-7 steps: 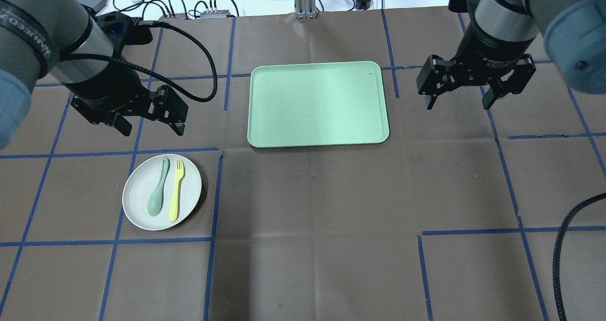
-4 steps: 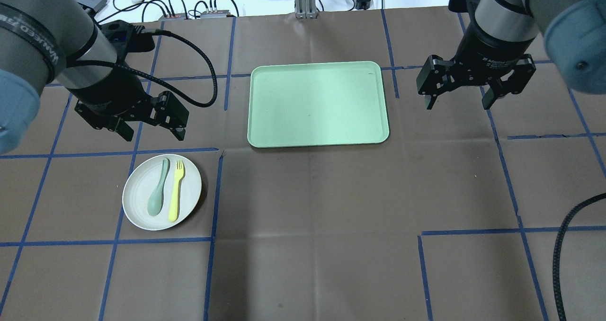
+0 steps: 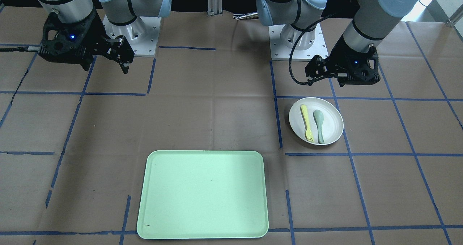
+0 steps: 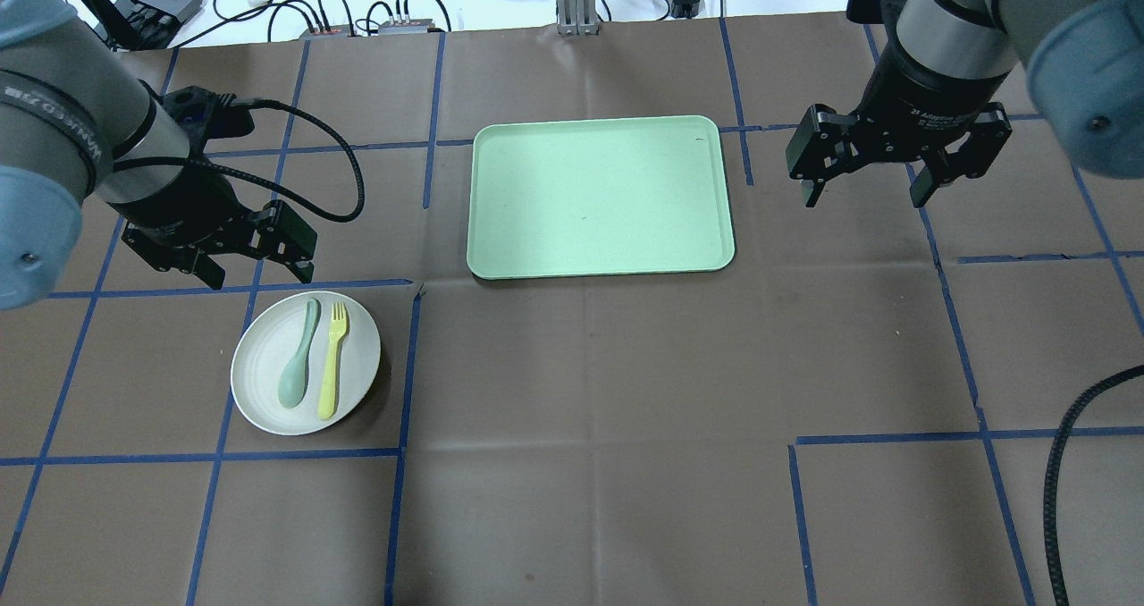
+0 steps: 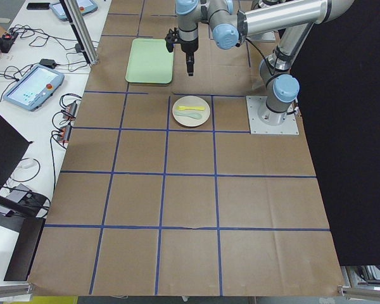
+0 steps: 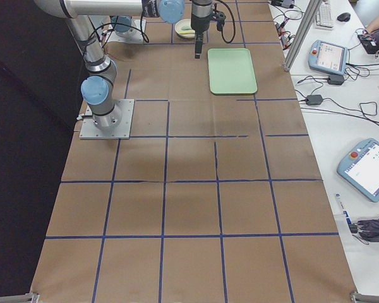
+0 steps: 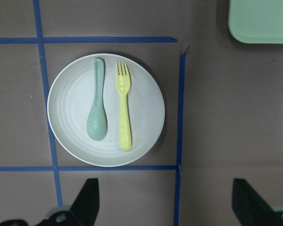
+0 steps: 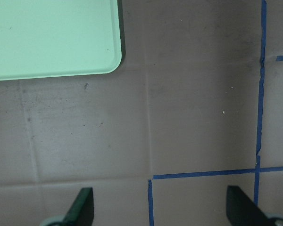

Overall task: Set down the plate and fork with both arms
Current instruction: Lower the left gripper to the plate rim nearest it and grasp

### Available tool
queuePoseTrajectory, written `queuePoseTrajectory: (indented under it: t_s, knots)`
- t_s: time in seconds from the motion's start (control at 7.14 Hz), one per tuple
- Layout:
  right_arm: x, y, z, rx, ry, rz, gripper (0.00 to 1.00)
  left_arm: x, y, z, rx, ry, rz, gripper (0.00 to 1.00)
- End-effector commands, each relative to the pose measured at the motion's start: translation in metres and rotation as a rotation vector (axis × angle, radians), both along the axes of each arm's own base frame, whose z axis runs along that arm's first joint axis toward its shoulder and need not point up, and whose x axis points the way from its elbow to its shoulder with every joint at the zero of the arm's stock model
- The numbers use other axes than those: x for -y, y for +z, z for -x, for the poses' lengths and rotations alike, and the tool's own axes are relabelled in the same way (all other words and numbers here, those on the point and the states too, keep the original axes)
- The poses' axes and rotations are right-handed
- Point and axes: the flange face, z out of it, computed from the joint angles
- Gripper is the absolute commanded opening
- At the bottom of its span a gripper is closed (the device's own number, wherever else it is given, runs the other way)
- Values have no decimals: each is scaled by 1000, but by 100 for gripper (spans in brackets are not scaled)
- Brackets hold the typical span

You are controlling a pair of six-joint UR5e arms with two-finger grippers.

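Observation:
The off-white plate (image 4: pixel 259 369) sits on the table at the near left, with the pale yellow fork (image 4: pixel 332 358) and a grey-green spoon (image 4: pixel 298 369) lying side by side on it. My left gripper (image 4: pixel 259 275) is open and empty, hovering just beyond the plate's far rim. In the left wrist view the plate (image 7: pixel 146 103), the fork (image 7: pixel 124 106) and the spoon (image 7: pixel 97 110) lie ahead of the open fingers (image 7: pixel 87 197). My right gripper (image 4: pixel 863 202) is open and empty, right of the tray. The plate also shows in the front-facing view (image 3: pixel 332 122).
The pale green tray (image 4: pixel 599 197) lies empty at the table's far middle, between the two grippers; its corner shows in the right wrist view (image 8: pixel 52 37). Blue tape lines grid the brown table cover. Cables and boxes lie beyond the far edge.
My left gripper has moved left and nearer, closing in on the plate's far rim, still open. The right arm, plate, fork and spoon have not moved.

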Motion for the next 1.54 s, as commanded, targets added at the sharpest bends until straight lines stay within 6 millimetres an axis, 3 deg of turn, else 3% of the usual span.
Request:
queuePoseTrajectory:
  t_s: [0.0, 0.42, 0.7, 0.84, 1.12, 1.4]
  knots:
    - [0, 0, 0, 0, 0, -1, 100, 2, -48, -57, -9, -38, 16, 100]
    - [0, 0, 0, 0, 0, -1, 100, -6, -105, -117, -58, 12, -60, 100]
    - [0, 0, 0, 0, 0, -1, 100, 4, -163, -163, -61, 52, -21, 100]
    - [0, 0, 0, -1, 0, -2, 100, 6, -182, -180, -74, 72, -18, 100]
    - [-1, 1, 0, 0, 0, -1, 100, 7, -201, -185, -111, 5, -30, 100]
    - [0, 0, 0, 0, 0, -1, 100, 9, -209, -182, -148, 7, -27, 91]
